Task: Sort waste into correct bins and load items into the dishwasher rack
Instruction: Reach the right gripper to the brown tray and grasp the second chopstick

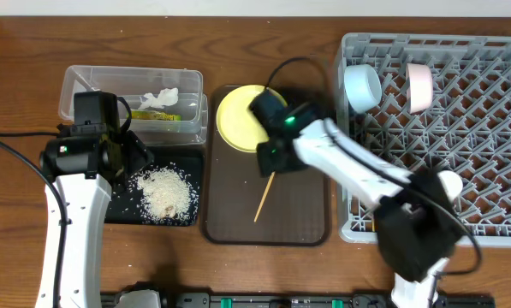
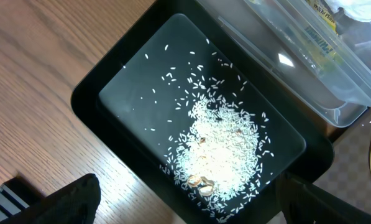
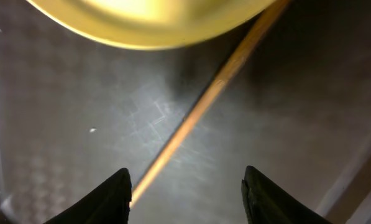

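Observation:
The yellow plate (image 1: 238,115) and a wooden chopstick (image 1: 263,201) lie on the dark brown serving tray (image 1: 298,222). My right gripper (image 1: 272,158) is moving and closing just above the chopstick (image 3: 197,115), below the plate's edge (image 3: 148,22). Rice (image 1: 165,190) lies heaped in the black tray (image 1: 118,210); it also shows in the left wrist view (image 2: 225,152). My left gripper (image 1: 122,154) is open and empty over the black tray (image 2: 110,87). The clear tub (image 1: 84,85) holds the white tissue (image 1: 161,97) and the yellow-green wrapper (image 1: 157,115). The light blue bowl (image 1: 362,87) and a pale cup (image 1: 419,85) stand in the grey rack (image 1: 460,145).
A white object (image 1: 449,182) sits in the rack by my right arm's elbow. The clear tub (image 2: 334,81) borders the black tray on its far side. Bare wooden table (image 2: 30,81) lies left of the black tray.

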